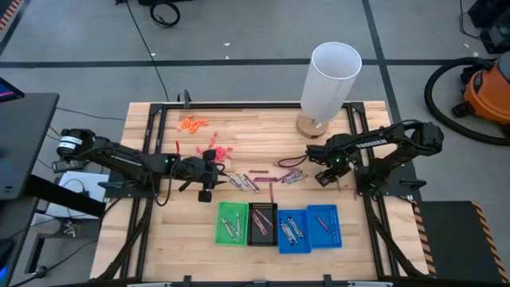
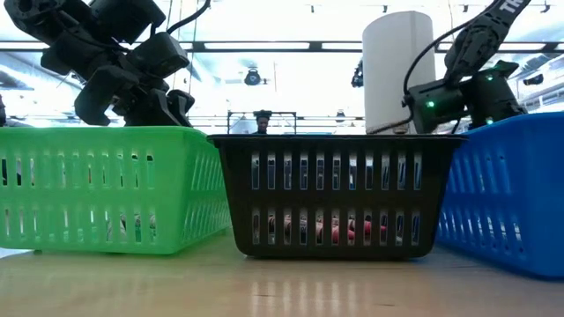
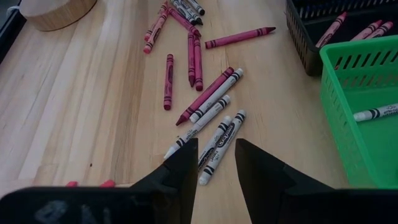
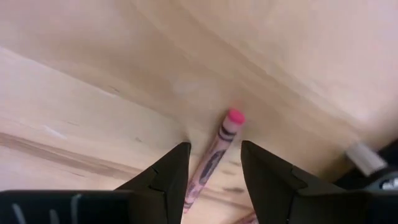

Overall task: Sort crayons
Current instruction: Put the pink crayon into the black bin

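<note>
Loose crayons lie flat on the wooden table [image 1: 159,239], in one group [image 1: 243,182] and another [image 1: 291,177]. My left gripper [image 1: 223,175] is open. In the left wrist view its fingertips [image 3: 214,165] stand on either side of the near ends of grey-silver crayons [image 3: 217,140], low over the table. My right gripper [image 1: 312,171] is open, close above the table. In the right wrist view its fingers [image 4: 214,168] stand on either side of one pinkish-red crayon [image 4: 217,152] that lies on the wood. The gap is wider than the crayon.
Four small trays stand side by side near the front edge: green [image 1: 233,223], black [image 1: 263,223] and two blue [image 1: 293,233] [image 1: 324,226], each with crayons inside. A white cylinder on a wooden base [image 1: 327,80] stands at the back. Orange bits [image 1: 191,123] and coral-pink bits [image 1: 213,151] lie at the back left.
</note>
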Robot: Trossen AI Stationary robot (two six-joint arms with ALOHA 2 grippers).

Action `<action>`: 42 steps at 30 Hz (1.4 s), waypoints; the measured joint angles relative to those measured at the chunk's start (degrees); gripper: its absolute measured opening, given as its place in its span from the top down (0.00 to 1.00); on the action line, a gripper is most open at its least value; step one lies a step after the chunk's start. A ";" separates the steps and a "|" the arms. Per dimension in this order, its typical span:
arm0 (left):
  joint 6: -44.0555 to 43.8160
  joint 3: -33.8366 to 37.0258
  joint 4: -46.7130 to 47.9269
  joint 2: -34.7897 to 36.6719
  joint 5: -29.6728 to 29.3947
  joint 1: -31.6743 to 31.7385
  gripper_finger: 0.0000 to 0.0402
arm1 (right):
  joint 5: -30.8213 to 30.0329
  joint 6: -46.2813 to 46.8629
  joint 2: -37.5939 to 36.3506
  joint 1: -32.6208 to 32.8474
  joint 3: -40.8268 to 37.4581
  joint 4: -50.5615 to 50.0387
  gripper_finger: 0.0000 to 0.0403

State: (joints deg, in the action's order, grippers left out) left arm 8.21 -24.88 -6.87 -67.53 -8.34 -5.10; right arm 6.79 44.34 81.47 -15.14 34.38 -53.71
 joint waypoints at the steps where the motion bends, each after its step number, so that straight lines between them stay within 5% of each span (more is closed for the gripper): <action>1: 0.00 0.00 0.00 0.00 0.00 0.00 0.71 | -0.15 -0.43 0.01 0.01 0.23 0.52 0.61; 12: 0.00 0.00 0.00 0.00 0.00 0.00 0.71 | 1.80 -0.58 0.00 0.39 0.66 3.67 0.63; 25: 0.00 0.00 0.02 0.00 0.00 0.00 0.71 | 3.58 -0.43 -0.04 0.42 1.00 5.68 0.96; 42: 0.00 0.00 0.09 0.00 0.00 -0.01 0.71 | 2.61 -1.01 -0.04 3.59 7.62 21.13 0.91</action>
State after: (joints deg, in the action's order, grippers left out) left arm 8.21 -24.88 -6.79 -67.53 -8.34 -5.12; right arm 9.41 43.33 81.43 -11.55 42.01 -32.58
